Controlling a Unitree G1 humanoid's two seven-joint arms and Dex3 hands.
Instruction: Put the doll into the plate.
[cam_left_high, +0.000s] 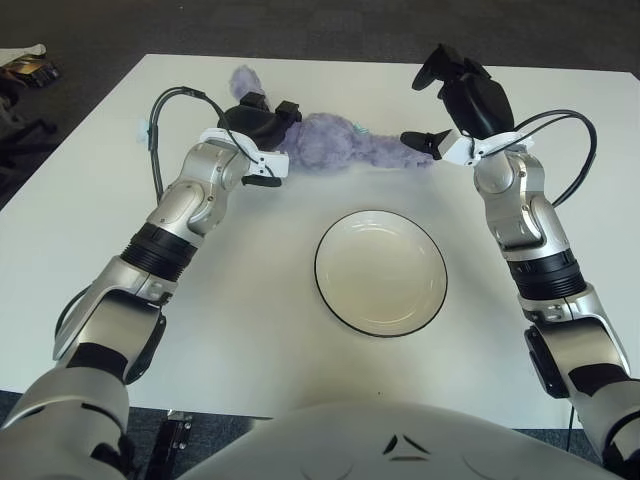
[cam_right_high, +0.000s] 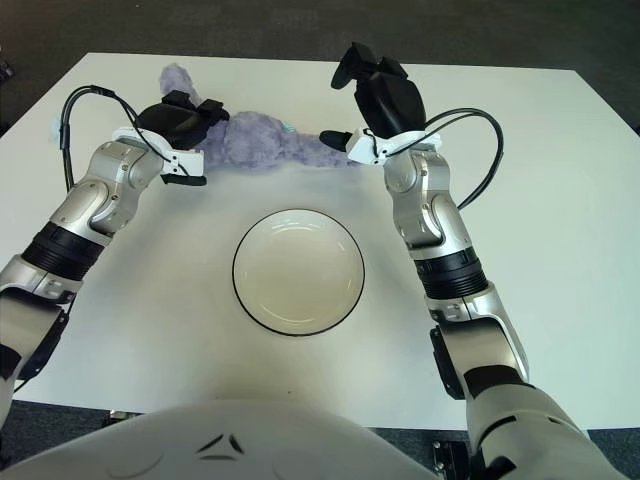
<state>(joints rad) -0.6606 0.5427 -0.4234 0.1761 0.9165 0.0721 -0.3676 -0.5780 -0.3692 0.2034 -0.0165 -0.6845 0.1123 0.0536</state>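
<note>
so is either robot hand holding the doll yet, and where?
Not clearly. Left robot hand is at the purple plush doll's left end, grip hidden; right robot hand is open at its right end.

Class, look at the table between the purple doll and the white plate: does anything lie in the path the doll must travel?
Nothing visible does. The purple doll lies at the far side of the table, with bare surface between it and the plate. The left hand and right hand sit at the doll's two ends, not in the path.

Doll (cam_left_high: 330, 145) behind plate (cam_left_high: 381, 272)
</note>
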